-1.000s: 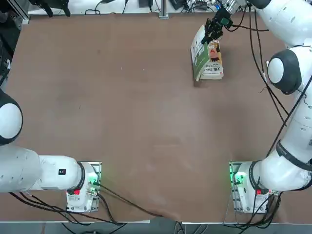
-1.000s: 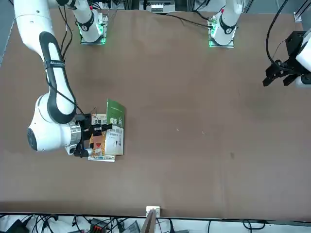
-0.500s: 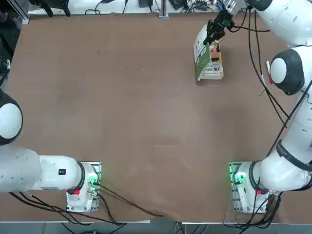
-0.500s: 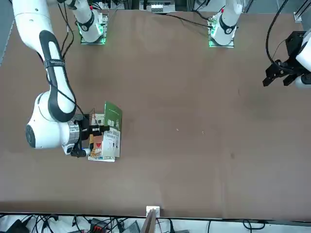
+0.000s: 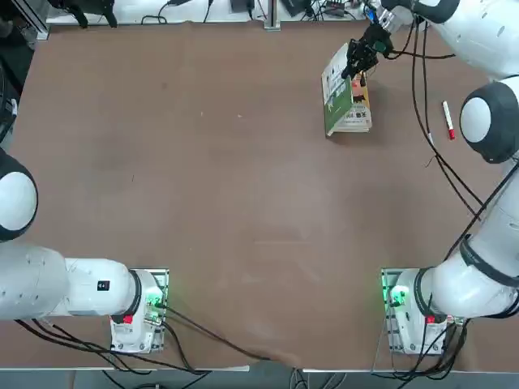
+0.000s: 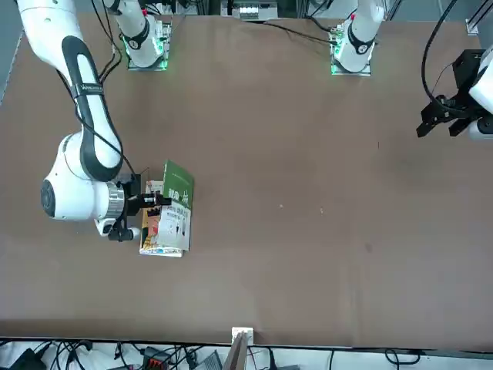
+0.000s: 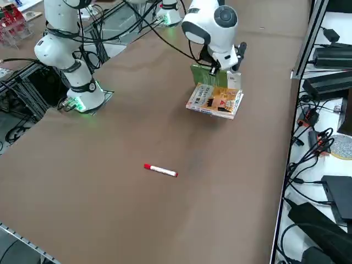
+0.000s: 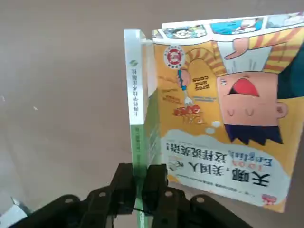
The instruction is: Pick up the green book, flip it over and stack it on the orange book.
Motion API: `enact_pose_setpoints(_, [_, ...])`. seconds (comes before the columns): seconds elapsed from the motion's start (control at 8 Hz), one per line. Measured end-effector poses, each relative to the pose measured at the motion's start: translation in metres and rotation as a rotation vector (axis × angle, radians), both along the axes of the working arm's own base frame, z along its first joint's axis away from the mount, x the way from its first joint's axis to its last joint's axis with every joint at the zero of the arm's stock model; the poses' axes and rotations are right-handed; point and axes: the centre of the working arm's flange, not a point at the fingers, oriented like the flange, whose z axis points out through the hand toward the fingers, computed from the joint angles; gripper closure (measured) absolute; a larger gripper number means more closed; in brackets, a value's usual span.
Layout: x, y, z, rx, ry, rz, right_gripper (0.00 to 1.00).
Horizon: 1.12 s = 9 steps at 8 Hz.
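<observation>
Green book tipped further down since a second ago, right gripper clamped on its far edge, book standing tilted over the orange book, red marker lying well apart

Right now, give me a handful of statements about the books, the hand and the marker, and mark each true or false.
1. The right hand is shut on the green book. True.
2. The green book lies flat on the orange book. False: it stands tilted on edge over it.
3. The orange book rests on the table. True.
4. The red marker sits on the orange book. False: it lies apart on the table.
5. The orange book's cover faces down. False: its cartoon cover faces up.
</observation>
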Motion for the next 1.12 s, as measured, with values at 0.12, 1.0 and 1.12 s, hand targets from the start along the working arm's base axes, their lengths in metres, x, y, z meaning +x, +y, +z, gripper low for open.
enact_pose_setpoints(0.12, [-0.001, -0.016, -0.006, 0.004, -0.015, 0.016, 0.89])
enact_pose_setpoints(1.0, [-0.008, -0.059, -0.036, 0.012, -0.039, 0.042, 0.89])
enact_pose_setpoints(1.12, [-0.009, -0.061, -0.041, 0.013, -0.035, 0.044, 0.89])
